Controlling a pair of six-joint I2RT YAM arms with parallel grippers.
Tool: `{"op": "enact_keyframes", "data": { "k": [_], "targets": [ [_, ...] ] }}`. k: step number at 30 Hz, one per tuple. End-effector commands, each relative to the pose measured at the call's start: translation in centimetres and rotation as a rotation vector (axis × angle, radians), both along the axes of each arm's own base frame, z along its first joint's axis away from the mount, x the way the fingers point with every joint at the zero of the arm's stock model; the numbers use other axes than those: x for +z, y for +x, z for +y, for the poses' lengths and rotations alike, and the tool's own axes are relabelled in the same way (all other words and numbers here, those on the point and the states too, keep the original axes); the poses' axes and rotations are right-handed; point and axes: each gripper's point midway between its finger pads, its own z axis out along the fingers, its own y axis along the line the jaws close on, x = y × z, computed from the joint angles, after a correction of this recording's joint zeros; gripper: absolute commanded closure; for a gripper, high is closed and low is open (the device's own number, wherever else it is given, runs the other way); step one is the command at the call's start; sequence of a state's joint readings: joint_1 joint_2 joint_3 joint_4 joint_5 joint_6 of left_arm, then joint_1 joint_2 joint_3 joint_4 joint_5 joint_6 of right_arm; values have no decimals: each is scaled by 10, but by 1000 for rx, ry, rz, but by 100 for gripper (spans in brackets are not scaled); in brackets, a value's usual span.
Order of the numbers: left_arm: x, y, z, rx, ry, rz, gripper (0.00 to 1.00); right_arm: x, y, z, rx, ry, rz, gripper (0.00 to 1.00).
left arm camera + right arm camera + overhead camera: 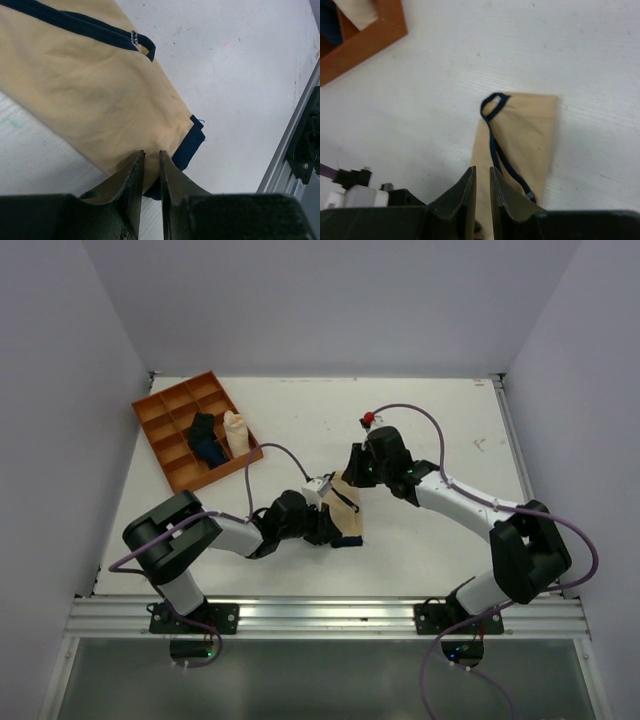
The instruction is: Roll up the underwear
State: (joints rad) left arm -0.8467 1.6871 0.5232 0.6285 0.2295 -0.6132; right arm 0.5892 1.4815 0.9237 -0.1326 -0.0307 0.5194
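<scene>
The underwear (pixel 347 512) is a beige cloth folded into a narrow strip with a dark edge band, lying mid-table between my two grippers. In the left wrist view the underwear (pixel 100 90) runs away from the left gripper (pixel 152 160), whose jaws are pinched on its near corner by the dark band. Its far part there lies flat on the table. From the right wrist, the underwear (pixel 525 135) stretches ahead, and the right gripper (pixel 482 175) is closed narrowly above it. From above, the left gripper (pixel 330 530) holds the lower end and the right gripper (pixel 352 480) hovers near the upper end.
An orange compartment tray (pixel 165 400) stands at the back left, holding a dark blue roll (pixel 207 440) and a cream roll (pixel 235 432). Its corner (pixel 370 40) shows from the right wrist. A metal rail (pixel 320 615) runs along the near table edge.
</scene>
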Motion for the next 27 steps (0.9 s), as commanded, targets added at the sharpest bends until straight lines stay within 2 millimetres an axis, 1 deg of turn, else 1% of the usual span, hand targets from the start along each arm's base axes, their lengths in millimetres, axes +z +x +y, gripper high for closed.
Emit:
{"op": "enact_keyframes", "data": {
  "k": [1,2,3,4,5,6,7,8,10,11,12,14,15,17,19,21,22,27],
  "targets": [
    [5,5,-1,21,-20,-49,78,15,4,29,133,78,-7,80],
    [5,5,0,24,-16,-54,78,15,6,36,151,111,-11,80],
    [5,5,1,28,-4,-56,78,14,-2,45,195,155,10,80],
    [6,5,1,30,3,-60,78,5,-8,46,202,173,38,80],
    [6,5,1,27,11,-70,78,8,-5,54,220,219,6,80],
    [6,5,3,33,25,-71,78,6,-11,60,249,254,20,80],
    [7,5,3,34,28,-75,78,2,-12,61,249,274,29,80],
    [5,3,4,32,35,-76,78,-9,-15,64,259,285,43,80],
    [7,3,4,36,39,-85,78,-21,-18,67,269,298,77,80],
    [7,2,3,33,44,-90,78,-25,-16,68,271,300,80,80],
    [6,3,4,39,55,-90,78,-37,-15,68,262,290,103,80],
    [3,2,4,38,69,-91,78,-43,-10,68,247,293,101,80],
    [3,2,4,40,73,-94,78,-51,-8,67,239,290,113,80],
    [0,0,4,40,85,-92,78,-53,-2,66,227,300,109,81],
    [-3,-3,5,36,92,-85,78,-60,-1,66,227,296,121,81],
    [-4,-5,5,37,98,-89,78,-63,3,62,218,301,123,81],
    [-5,-6,6,41,107,-93,78,-70,2,60,212,300,137,80],
    [-11,-9,8,43,135,-96,78,-79,8,50,192,302,139,80]
  ]
}}
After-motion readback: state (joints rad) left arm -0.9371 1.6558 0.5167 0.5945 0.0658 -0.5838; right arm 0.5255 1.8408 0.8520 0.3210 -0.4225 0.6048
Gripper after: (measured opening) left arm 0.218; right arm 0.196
